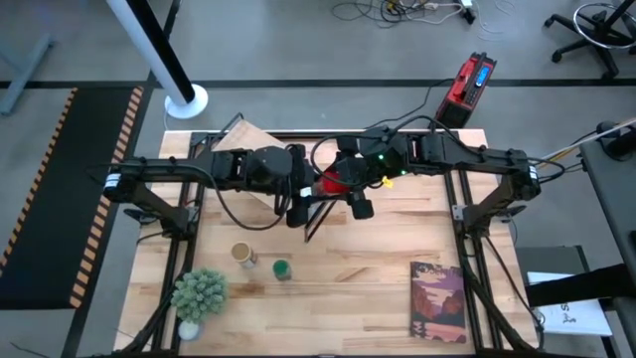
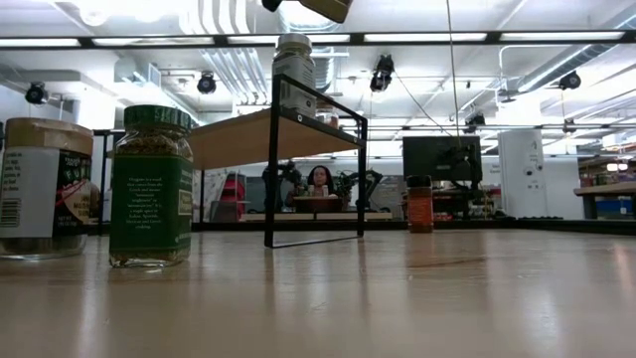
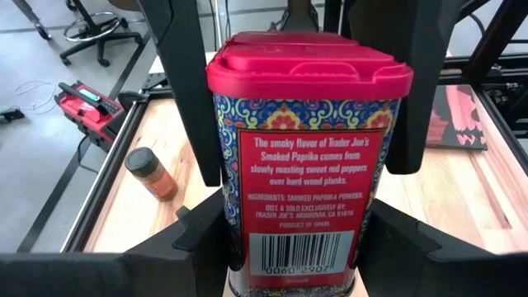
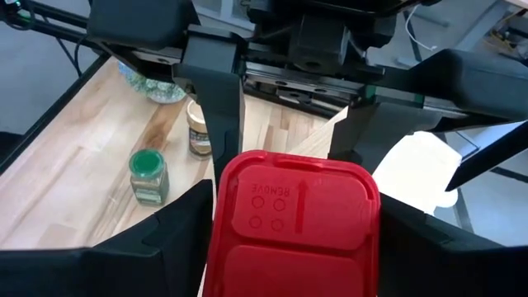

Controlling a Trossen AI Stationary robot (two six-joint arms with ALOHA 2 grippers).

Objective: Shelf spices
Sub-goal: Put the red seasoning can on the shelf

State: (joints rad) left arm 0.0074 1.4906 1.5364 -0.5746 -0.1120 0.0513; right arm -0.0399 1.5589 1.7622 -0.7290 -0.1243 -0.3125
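I have the red tin point(image 3: 305, 157) in the air above the middle of the surface point(image 1: 378, 259), and only my left arm is holding it. My left end effector point(image 3: 289, 247) is clamped across its body, and my right end effector point(image 4: 289, 223) is still part open at the lid end. The shared hold to come is the weak point. If one side lets go before the other is truly firm, the tin can tip or drop. If both pull while clamped, it can twist in the grip or the hinged lid can pop. The sides look smooth, so I judge a slip to be likely under a light squeeze. The shelf point(image 2: 248, 134) stands near the far edge, with a white-lidded jar point(image 2: 294, 65) already on its slanted board. A careless placement could knock that jar or let the tin slide down the slope. The green-lidded jar point(image 1: 282, 269) and the tan-topped jar point(image 1: 242, 256) wait on the surface closer to the front, beside the plant point(image 1: 199, 296). A falling tin could bowl them over.
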